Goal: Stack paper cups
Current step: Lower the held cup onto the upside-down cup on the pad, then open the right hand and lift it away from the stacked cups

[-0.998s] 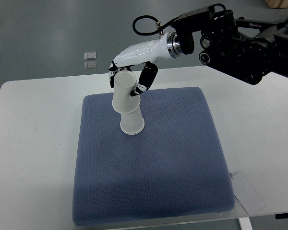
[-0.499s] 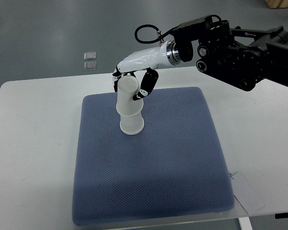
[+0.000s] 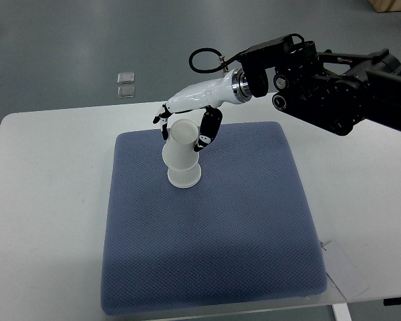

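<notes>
Top view: my right hand [image 3: 187, 127] reaches in from the right edge, fingers curled around the upper white paper cup [image 3: 178, 144], which sits inverted and pushed down over the lower white paper cup [image 3: 184, 176] on the blue textured fabric pad [image 3: 214, 227] covering the white worktop [image 3: 47, 200]. Risk: the stack leans slightly. If my fingers drag on release, the upper cup may lift off or the stack may tip, since the soft pad gives little footing.

no readable text, labels or numbers anywhere
</notes>
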